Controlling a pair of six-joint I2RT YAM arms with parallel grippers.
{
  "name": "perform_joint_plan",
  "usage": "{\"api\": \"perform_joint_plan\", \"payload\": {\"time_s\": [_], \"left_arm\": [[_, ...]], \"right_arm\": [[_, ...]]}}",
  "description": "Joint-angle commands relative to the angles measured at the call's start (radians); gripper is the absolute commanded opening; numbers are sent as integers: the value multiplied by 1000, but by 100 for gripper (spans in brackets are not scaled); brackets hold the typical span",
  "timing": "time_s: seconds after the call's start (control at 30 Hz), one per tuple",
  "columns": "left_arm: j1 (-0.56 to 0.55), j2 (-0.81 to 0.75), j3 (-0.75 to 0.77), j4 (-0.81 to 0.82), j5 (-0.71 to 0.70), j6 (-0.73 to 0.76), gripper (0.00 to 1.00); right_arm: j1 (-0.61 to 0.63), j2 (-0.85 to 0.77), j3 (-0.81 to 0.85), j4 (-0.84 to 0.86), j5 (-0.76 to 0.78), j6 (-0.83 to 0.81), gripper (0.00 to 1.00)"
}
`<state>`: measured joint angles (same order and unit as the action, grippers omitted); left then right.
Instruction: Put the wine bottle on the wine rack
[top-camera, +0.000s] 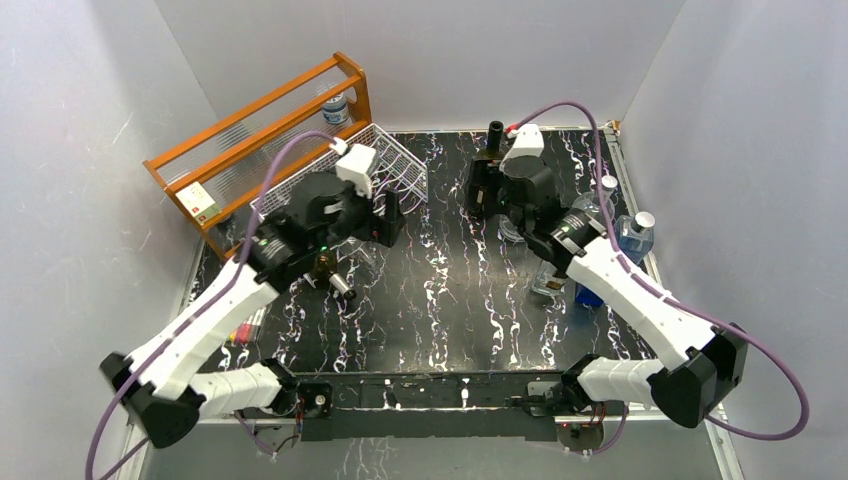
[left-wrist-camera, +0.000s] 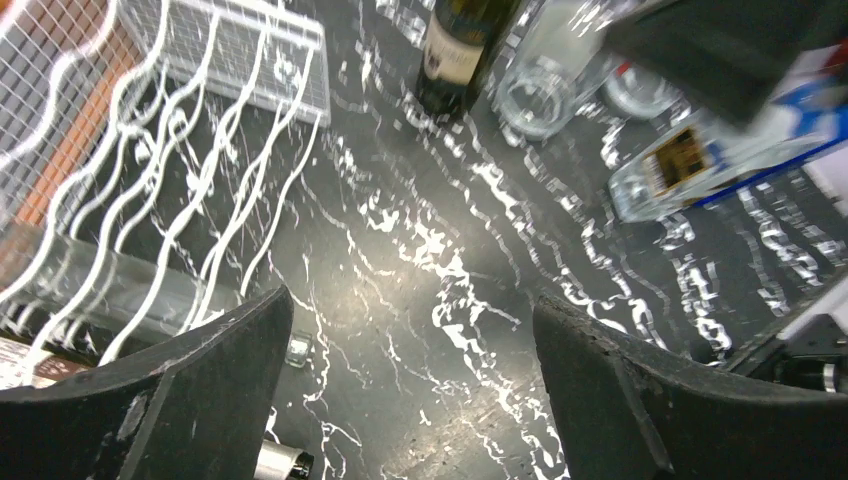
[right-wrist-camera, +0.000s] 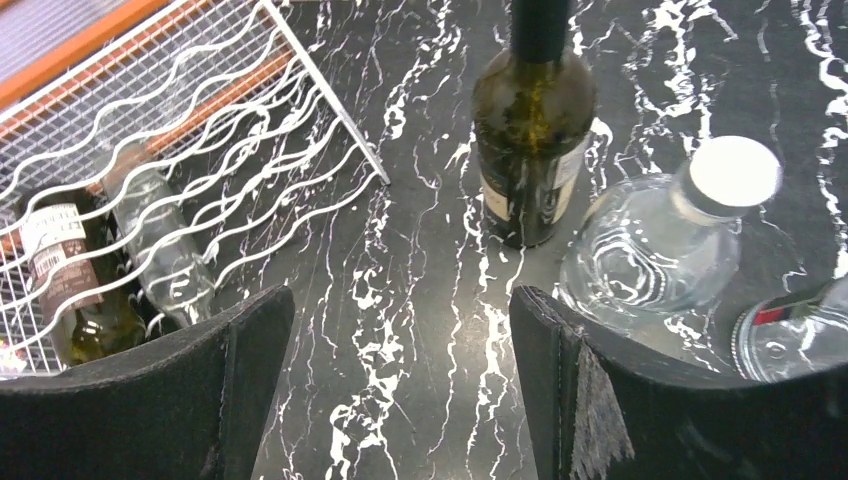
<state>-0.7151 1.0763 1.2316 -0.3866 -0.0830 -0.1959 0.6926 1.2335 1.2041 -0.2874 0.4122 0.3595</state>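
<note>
A dark green wine bottle (top-camera: 495, 135) stands upright at the back of the table; it also shows in the right wrist view (right-wrist-camera: 535, 120) and the left wrist view (left-wrist-camera: 460, 50). The white wire wine rack (top-camera: 397, 160) lies at the back left, partly hidden by my left arm. It holds a labelled dark bottle (right-wrist-camera: 60, 290) and a clear bottle (right-wrist-camera: 160, 250), both lying down. My left gripper (top-camera: 390, 218) is open and empty over the table beside the rack's right edge (left-wrist-camera: 200, 150). My right gripper (top-camera: 478, 190) is open and empty, just in front of the upright wine bottle.
An orange wooden shelf frame (top-camera: 250, 130) stands behind the rack with a small water bottle (top-camera: 337, 108) by it. Clear bottles (top-camera: 605, 195) (top-camera: 637, 232) stand at the right, one close to the wine bottle (right-wrist-camera: 680, 230). A silver-capped bottle neck (top-camera: 343, 287) sticks out under my left arm.
</note>
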Motion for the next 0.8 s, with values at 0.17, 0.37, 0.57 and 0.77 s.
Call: {"api": "perform_joint_plan", "payload": {"time_s": [0.17,0.37,0.57,0.77], "left_arm": [[100,379,97,-18,-38,5,79],[166,629,237,-21,-49,87,73],[184,755,325,-36,-63,118,63],[196,774,303,16,-34,156,60]], "right_arm": [[-9,-193,-33,55,47,-38,89],[-15,-169,10,3,68,-58,89],[-19,-158,21,10,43,-62,89],[-25,-110,55,14,34,-57,89]]}}
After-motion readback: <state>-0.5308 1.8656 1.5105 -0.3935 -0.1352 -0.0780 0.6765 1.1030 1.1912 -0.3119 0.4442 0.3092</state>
